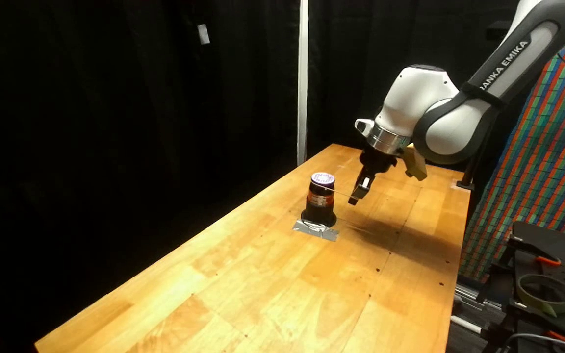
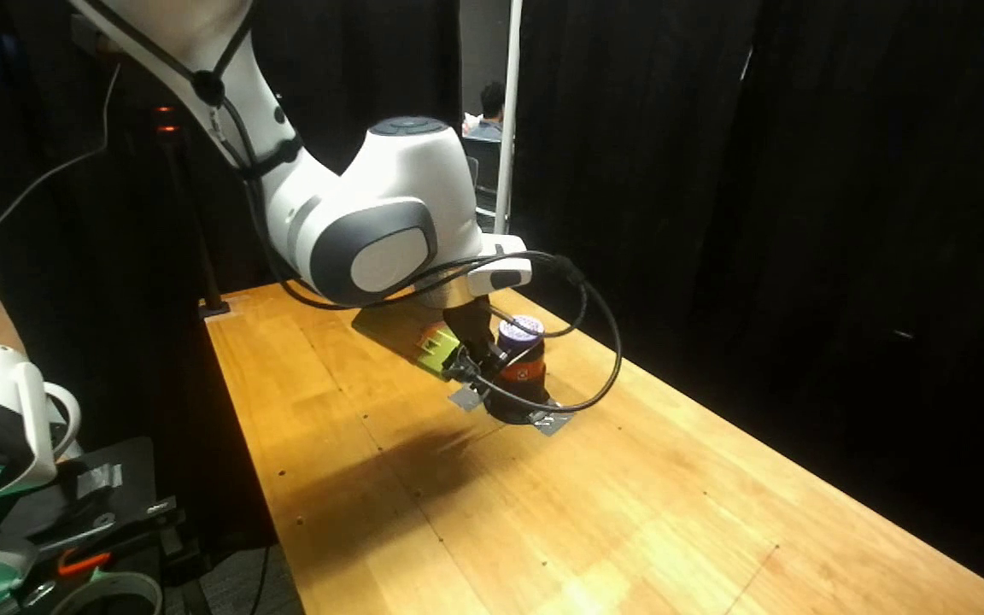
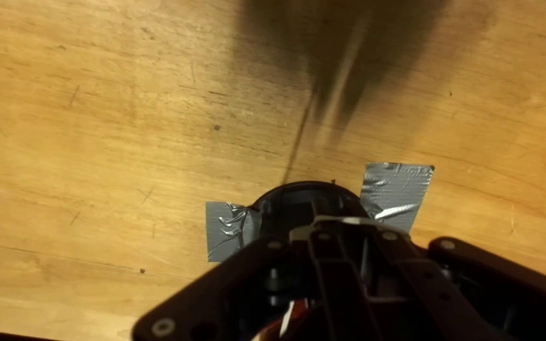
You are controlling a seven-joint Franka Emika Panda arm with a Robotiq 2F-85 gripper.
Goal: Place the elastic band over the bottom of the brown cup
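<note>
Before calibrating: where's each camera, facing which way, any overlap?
In an exterior view: off-robot, raised, looking obliquely down onto the table; arm enters upper right.
In an exterior view: off-robot, raised, looking obliquely down onto the table; arm enters upper left.
Wrist view: mounted on the arm, facing down at the tabletop; gripper fingers at bottom.
Both exterior views share arm, gripper and brown cup; all three, gray tape.

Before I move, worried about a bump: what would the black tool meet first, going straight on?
Likely the yellowish wooden tabletop, beside the round black base under the dark cylindrical cup, or that base; depth is unclear.
</note>
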